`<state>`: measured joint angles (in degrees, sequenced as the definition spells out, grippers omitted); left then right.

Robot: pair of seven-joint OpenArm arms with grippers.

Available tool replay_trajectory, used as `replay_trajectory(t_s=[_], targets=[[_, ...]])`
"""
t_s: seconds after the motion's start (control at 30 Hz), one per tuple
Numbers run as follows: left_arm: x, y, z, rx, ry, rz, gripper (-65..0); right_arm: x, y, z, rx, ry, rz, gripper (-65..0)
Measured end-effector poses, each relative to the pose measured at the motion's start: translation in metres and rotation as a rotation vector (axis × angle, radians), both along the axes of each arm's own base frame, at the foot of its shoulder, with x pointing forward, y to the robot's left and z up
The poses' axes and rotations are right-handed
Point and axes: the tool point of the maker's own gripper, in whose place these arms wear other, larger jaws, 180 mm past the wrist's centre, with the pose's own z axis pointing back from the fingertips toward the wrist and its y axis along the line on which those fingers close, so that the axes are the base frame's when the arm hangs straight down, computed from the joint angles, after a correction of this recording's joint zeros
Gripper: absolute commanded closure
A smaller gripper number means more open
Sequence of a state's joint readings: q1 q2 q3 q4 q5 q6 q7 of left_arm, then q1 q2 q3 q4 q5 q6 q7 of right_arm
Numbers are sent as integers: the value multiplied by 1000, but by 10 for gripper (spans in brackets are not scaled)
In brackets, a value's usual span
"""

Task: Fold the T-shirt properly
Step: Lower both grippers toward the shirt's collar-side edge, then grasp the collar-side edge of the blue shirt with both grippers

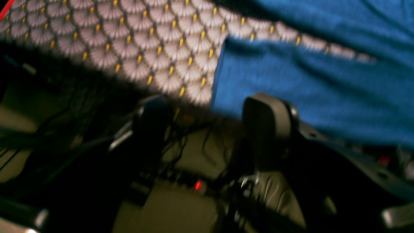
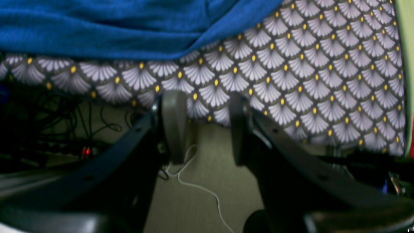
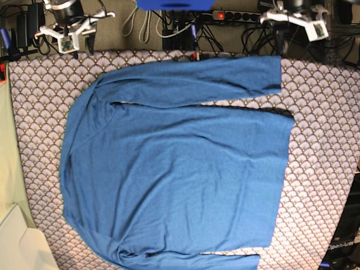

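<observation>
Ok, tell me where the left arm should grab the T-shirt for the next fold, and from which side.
Probably at the cuff end of the upper sleeve, coming in from the table edge nearest the left pincer. The T-shirt lies flat and spread on the patterned cloth, and that sleeve runs along this edge with its end free, so a low pinch there should lift one layer cleanly.

What I can't make out

My left wrist view is smeared with blur; the T-shirt (image 3: 174, 169) runs off the base view's bottom edge, its lower sleeve cut short, and the cables (image 1: 181, 142) below my fingers are a dark tangle.
</observation>
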<state>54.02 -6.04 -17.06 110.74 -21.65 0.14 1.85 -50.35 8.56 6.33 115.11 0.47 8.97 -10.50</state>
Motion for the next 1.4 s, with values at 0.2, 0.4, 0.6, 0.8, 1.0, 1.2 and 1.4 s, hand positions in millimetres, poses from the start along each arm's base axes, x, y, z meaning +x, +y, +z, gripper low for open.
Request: replay_trajectory(t_s=[0.2, 0.4, 0.6, 0.8, 1.0, 1.2, 1.4], targets=[[-1, 8, -26, -2, 46, 26, -402, 1, -2, 0, -8, 0, 11, -233], [8, 12, -42, -10, 48, 40, -402, 1, -3, 0, -12, -1, 16, -233], [23, 12, -38, -10, 15, 43, -401, 1, -3, 0, -14, 4, 17, -233], [30, 14, -43, -12, 9, 50, -399, 2, -5, -6, -23, 42, 6, -233], [22, 1, -67, -44, 71, 28, -399, 1, -6, -7, -24, 48, 5, -233], [24, -11, -71, -64, 75, 5, -399, 1, -6, -7, -24, 47, 6, -233], [31, -13, -68, -68, 55, 4, -358, 1, -6, -7, -24, 48, 6, -233]])
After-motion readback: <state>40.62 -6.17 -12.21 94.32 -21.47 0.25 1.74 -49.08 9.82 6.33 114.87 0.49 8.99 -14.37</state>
